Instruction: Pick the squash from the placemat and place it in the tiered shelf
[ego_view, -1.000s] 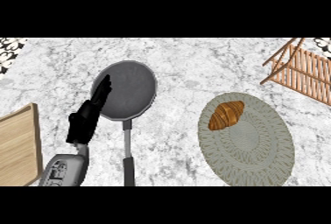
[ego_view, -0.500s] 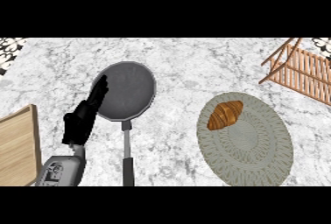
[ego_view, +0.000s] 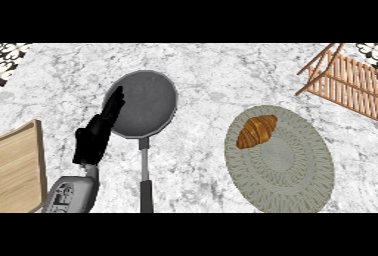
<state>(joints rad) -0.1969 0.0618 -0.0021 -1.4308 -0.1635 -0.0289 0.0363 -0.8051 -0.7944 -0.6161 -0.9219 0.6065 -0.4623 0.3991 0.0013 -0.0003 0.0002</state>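
Observation:
A brown, ridged, croissant-shaped item (ego_view: 256, 131) lies on the upper left part of the grey oval placemat (ego_view: 291, 180), right of centre. No squash-like vegetable shows apart from it. The wooden tiered shelf (ego_view: 347, 80) stands at the upper right corner, partly cut off by the edge. My left hand (ego_view: 94, 137) is at the left, open with straight fingers pointing up, and its fingertips overlap the left rim of a pan. It is far from the placemat and holds nothing. My right hand does not show.
A dark round frying pan (ego_view: 148, 102) lies left of centre on the marble counter, its long handle (ego_view: 145, 187) pointing toward the lower edge. A wooden board (ego_view: 18, 170) sits at the far left edge.
My left hand has drifted a little to the left and stays open. The brown item, placemat and pan have not moved.

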